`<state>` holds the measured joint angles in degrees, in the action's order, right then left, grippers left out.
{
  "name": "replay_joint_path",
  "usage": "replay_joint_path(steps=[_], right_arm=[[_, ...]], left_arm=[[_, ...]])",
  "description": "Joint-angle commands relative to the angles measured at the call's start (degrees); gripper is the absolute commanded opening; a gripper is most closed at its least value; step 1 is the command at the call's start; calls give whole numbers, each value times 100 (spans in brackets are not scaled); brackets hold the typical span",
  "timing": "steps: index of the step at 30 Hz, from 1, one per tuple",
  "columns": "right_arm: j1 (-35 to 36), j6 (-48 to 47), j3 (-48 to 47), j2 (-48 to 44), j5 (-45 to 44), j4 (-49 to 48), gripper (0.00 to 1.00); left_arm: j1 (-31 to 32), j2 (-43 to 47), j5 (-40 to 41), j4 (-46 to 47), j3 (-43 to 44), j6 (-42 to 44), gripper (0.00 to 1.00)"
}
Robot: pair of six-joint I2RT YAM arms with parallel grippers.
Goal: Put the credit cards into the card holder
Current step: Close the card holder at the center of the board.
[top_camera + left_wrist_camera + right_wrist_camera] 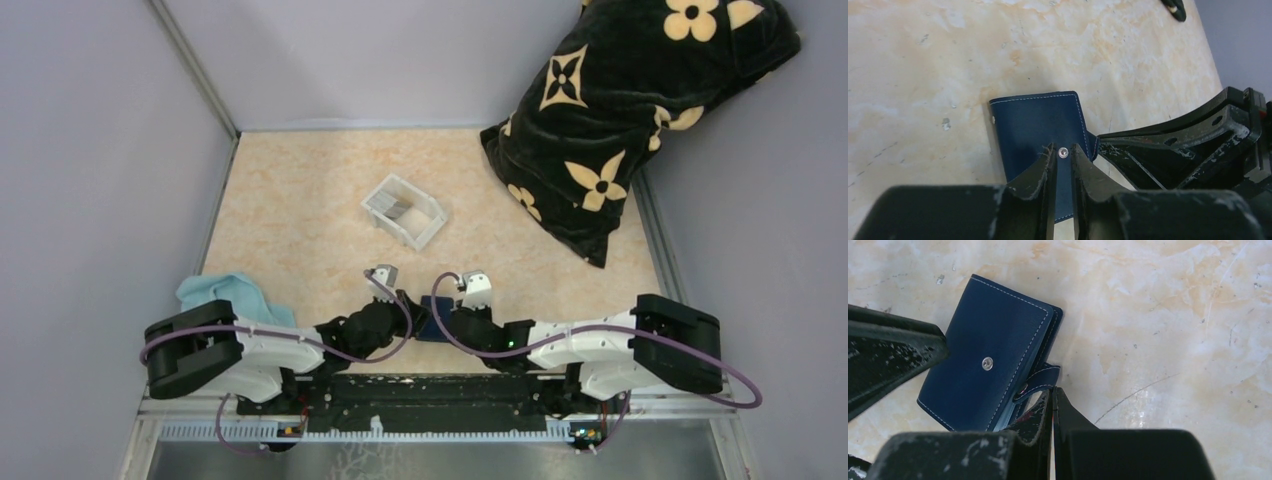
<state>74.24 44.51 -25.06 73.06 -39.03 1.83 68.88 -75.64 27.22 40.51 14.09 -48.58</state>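
Note:
The navy card holder [1035,125] lies closed and flat on the table between my two grippers, also in the top view [436,320] and the right wrist view [988,350]. Its snap stud [987,363] faces up and its strap tab [1040,380] hangs loose at one edge. My left gripper [1063,155] is over the holder, jaws a narrow slit apart and empty, with the stud showing between the tips. My right gripper [1053,392] is shut and empty, its tips beside the strap tab. Grey credit cards [397,208] lie in the white tray [425,232].
A light blue cloth [225,293] lies at the near left by the left arm's base. A black pillow with cream flowers [620,110] leans at the far right. Grey walls close in the table on three sides.

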Motion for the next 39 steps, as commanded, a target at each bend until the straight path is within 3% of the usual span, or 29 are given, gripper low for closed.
replay_joint_path(steps=[1,10,23,24,30,39], right_arm=[[-208,345,118,-293,90,-79,0],[-422,801,314,-559,178,43,0],[-665,1222,643,-1016,209,255,0],[-665,1027,604,-1012,210,280,1],[-577,290,74,-911,-15,949,29],[-317,-406,-387,-512,-544,1518,37]], left_arm=[[-26,-307,-451,-709,515,408,20],[-16,-777,-556,-1484,1053,363,6],[-15,-1570,-743,-2313,1728,123,3],[-18,-1583,-712,-2391,1751,60,3],[-15,-1601,-594,-2621,1820,-21,2],[-24,-1682,-625,-2710,1906,-52,2]])
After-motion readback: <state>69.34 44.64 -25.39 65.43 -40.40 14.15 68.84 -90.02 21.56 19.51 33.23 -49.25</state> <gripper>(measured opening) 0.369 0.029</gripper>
